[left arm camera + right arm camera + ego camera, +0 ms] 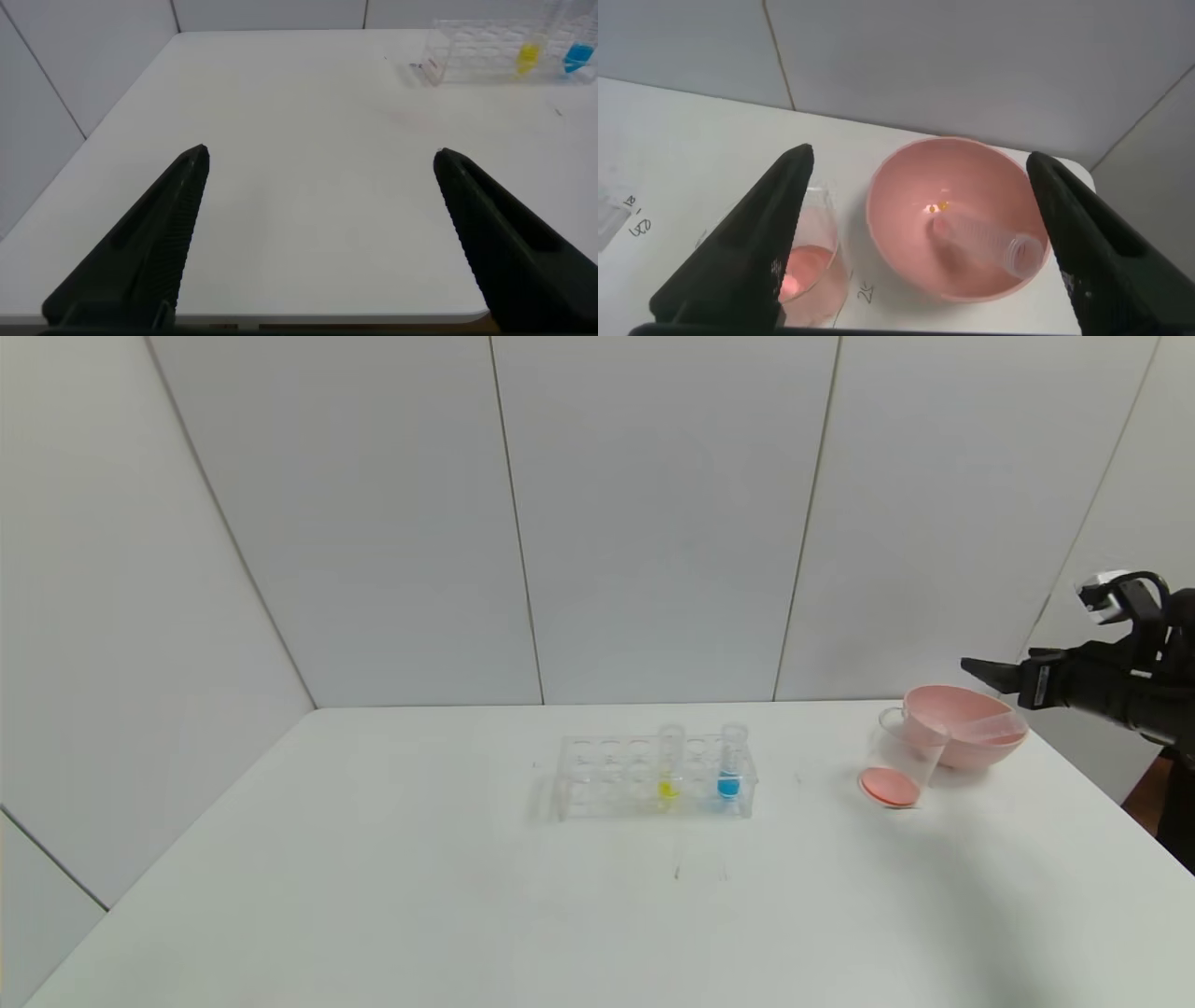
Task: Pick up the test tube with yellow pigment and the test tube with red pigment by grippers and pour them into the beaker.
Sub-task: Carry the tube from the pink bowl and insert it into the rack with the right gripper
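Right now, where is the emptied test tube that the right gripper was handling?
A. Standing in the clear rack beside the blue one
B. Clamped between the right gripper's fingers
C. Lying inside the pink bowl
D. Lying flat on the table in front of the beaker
C: the test tube lies on its side in the pink bowl, while the right gripper hovers open above it, holding nothing.

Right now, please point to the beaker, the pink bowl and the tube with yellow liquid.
beaker (pixel 904 758), head view, clear side wall.
pink bowl (pixel 906 201), right wrist view, inner wall.
test tube with yellow pigment (pixel 668 788), head view, yellow tip.
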You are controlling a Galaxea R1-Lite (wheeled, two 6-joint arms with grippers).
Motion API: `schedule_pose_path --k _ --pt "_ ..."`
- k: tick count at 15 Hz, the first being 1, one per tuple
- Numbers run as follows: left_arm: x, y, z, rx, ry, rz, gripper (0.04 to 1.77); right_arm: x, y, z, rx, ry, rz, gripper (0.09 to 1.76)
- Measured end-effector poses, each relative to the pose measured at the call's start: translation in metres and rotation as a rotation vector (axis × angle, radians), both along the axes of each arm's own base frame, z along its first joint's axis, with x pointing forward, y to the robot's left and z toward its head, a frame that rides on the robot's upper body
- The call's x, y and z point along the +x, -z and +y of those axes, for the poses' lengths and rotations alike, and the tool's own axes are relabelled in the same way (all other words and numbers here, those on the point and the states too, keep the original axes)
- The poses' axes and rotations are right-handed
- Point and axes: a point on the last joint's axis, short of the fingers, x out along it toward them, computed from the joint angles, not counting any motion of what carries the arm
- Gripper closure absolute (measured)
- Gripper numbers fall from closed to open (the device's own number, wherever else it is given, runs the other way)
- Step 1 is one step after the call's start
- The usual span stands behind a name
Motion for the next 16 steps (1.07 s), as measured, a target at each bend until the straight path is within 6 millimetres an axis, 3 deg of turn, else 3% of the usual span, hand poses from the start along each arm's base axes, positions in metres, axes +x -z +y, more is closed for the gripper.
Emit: schedule_pose_path --k 3,10,16 --pt "0.000 0.000 0.000 0.000 0.000 0.000 0.09 -0.036 0.010 0.031 0.043 0.023 0.030 0.19" --pt "0.000 0.000 0.000 0.000 0.000 0.000 0.09 -0.126 -0.001 0.149 0.052 0.028 0.130 0.16" --pt "0.000 0.000 0.000 0.000 0.000 0.000 0.09 -0.166 -0.005 0.231 0.082 0.025 0.130 0.15"
